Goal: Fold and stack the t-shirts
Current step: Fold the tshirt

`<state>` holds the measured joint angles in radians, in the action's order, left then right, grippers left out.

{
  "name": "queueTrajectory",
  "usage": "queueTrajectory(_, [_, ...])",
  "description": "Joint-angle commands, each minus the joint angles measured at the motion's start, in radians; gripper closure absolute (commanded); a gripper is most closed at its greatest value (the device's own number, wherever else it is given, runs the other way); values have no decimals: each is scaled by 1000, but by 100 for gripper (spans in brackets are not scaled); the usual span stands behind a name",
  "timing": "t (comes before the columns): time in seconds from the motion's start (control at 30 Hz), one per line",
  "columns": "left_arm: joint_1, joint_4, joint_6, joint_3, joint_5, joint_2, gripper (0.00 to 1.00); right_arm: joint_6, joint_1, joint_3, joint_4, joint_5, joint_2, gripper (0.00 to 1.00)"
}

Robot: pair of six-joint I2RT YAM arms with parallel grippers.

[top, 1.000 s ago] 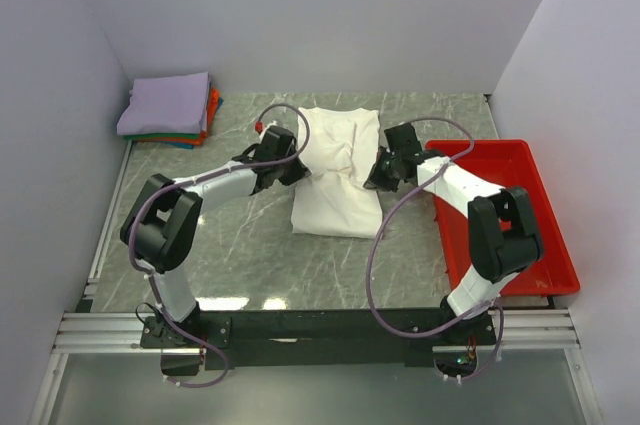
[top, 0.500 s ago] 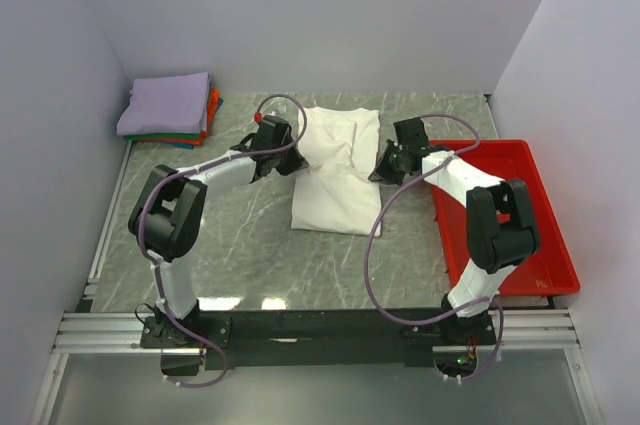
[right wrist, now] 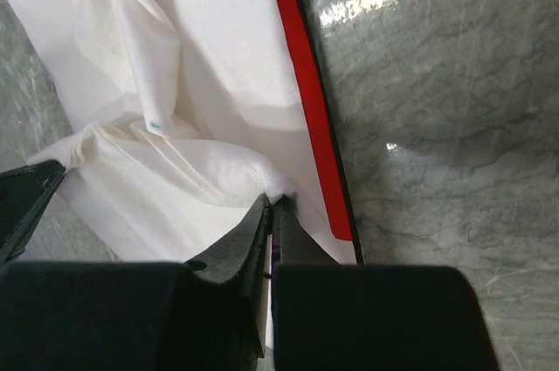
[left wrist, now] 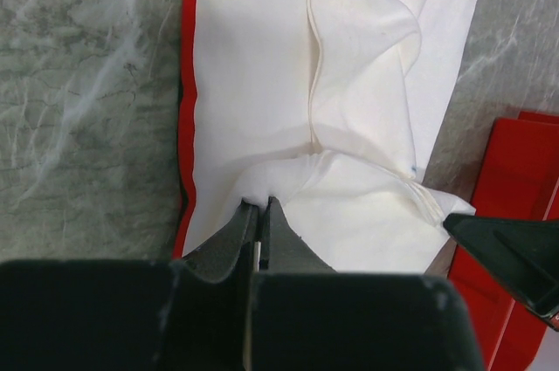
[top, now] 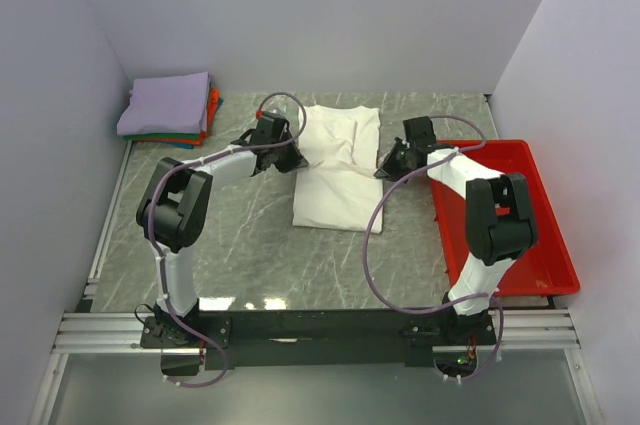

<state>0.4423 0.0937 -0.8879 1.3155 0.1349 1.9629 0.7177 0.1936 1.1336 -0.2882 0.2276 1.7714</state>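
Well left of the red tray (top: 500, 160), the folded t-shirt stack (top: 168, 110) is seen. The left gripper (left wrist: 260, 210) is pinched onto the left edge of the white t-shirt (top: 335, 170), which is laid just left of the tray. The right gripper (right wrist: 272, 205) is clamped onto its right edge.

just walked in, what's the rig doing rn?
Both arms are on the white tee in the middle of the table. The left hand is shut on the tee's left edge and the right hand on its right edge, each pinching cloth about midway along. The tee lies as a rectangle somewhat longer than it is wide. A stack of folded tees sits in the far left corner, and a red tray is on the right.
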Motion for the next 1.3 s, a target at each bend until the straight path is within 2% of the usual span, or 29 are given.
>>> queueTrajectory(0.0, [-11,-3,32,41,2,-5,99,6,-25,48,55,9,-10,100])
queueTrajectory(0.17, [-19,-2,32,31,3,-19,99,9,-33,55,63,27,-17,100])
queueTrajectory(0.27, [-20,9,43,44,3,-22,95,8,-36,61,64,30,-15,100])
queueTrajectory(0.43, [-31,17,55,62,22,-27,72,-1,-45,93,46,53,6,100])
queueTrajectory(0.47, [-34,17,59,60,26,-32,67,-6,-46,104,34,59,17,97])
queueTrajectory(0.5, [-37,15,63,53,26,-51,54,-18,-45,124,24,62,20,91])
queueTrajectory(0.53, [-39,14,66,48,26,-65,48,-27,-46,135,5,65,23,75])
queueTrajectory(0.6, [-42,6,76,31,28,-119,41,-47,-46,150,-22,52,8,62])
queueTrajectory(0.67, [-40,-23,66,-8,34,-157,40,-55,-46,147,-34,41,-29,50])
queueTrajectory(0.77, [-22,-34,43,-55,39,-208,43,-67,-34,143,-65,-5,-76,43])
queueTrajectory(0.83, [10,-37,37,-68,29,-223,53,-73,-20,134,-80,-19,-102,43])
queueTrajectory(0.87, [24,-37,35,-70,25,-223,63,-75,-11,121,-74,-19,-110,43])
queueTrajectory(0.93, [68,-38,26,-68,9,-213,69,-70,18,85,-62,-31,-130,43])
queueTrajectory(0.97, [81,-43,23,-68,2,-203,79,-67,33,71,-55,-39,-135,44])
queueTrajectory(1.03, [111,-43,6,-59,2,-162,90,-61,58,32,-36,-59,-139,44])
queueTrajectory(1.07, [125,-45,0,-61,3,-135,99,-55,82,20,-28,-60,-136,44])
queueTrajectory(1.27, [151,-149,-43,-175,6,-82,99,-38,147,-63,20,-97,-66,44])
